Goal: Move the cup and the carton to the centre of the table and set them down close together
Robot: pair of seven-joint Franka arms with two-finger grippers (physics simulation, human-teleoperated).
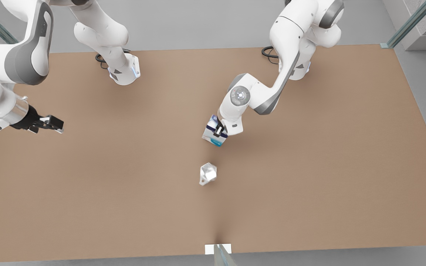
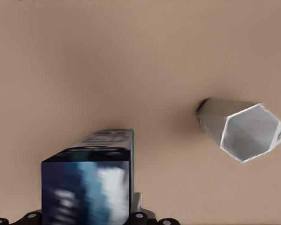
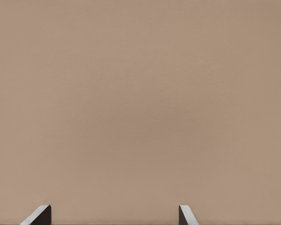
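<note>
Left gripper (image 1: 218,131) fingers clamp the carton (image 1: 214,136) (base hidden) near the cup (image 1: 208,173); right gripper (image 1: 52,123) fingers wide.

Grey floor (image 1: 205,33) around; glass panels (image 1: 411,24) at corners; soft light.

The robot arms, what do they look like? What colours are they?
Both arms are glossy white with rounded, chunky joints and grey panels along their sides. One joint on the left arm carries a round grey cap. The right gripper and left gripper are black, on white wrists. Black cables coil by each base on the brown table.
</note>
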